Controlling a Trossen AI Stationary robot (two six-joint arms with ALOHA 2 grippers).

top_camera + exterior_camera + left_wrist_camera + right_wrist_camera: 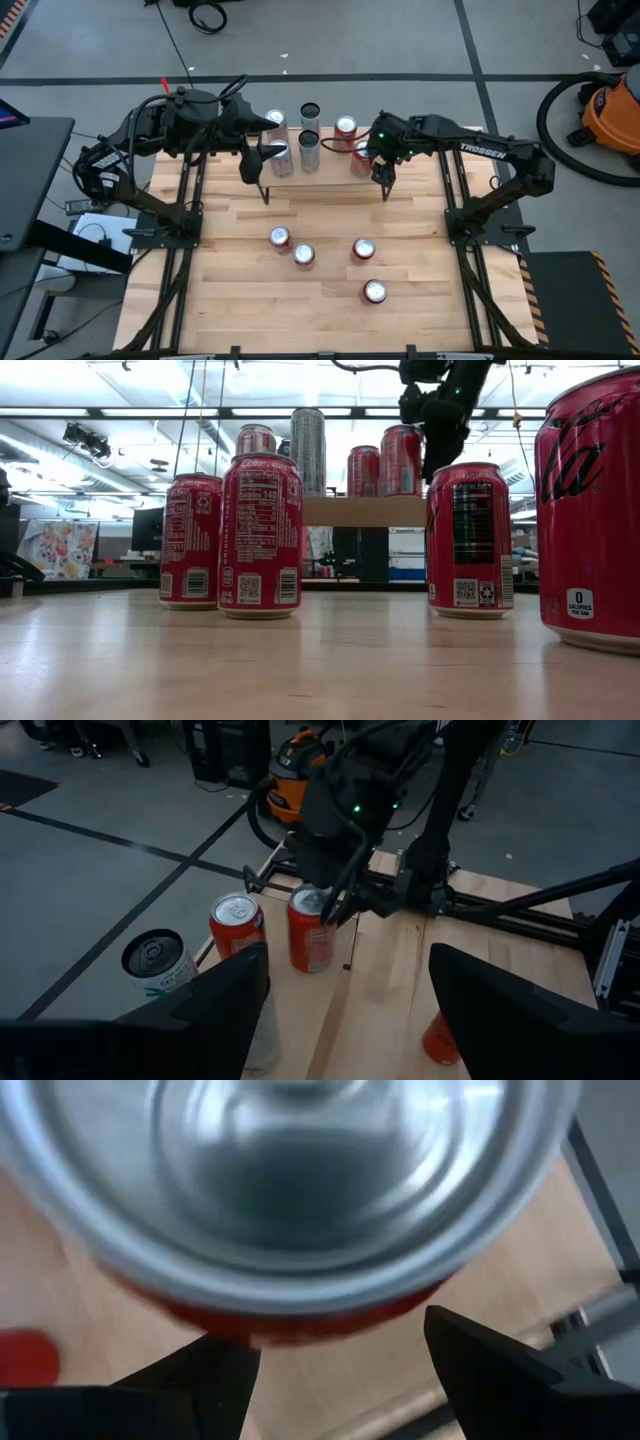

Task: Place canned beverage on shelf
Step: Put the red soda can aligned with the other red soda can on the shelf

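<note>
Shelf (315,183) stands at the table's (420,320) far edge, centred. On it: a red can (345,127) and a black-topped can (309,111) at the back, a silver can (309,148) in the middle, and further cans at the left end under the left arm. Right gripper (366,157) sits at the shelf's right end over a red can (310,928); its fingers (490,1365) stand apart on either side of the can top, and contact cannot be told. Left gripper (262,152) hovers over the shelf's left end, fingers (225,1000) spread wide, nothing between them. Four red cans stand on the table nearer the front: two close together left of centre (280,238) (303,255), one right of centre (363,249), one closer to the front edge (375,292).
</note>
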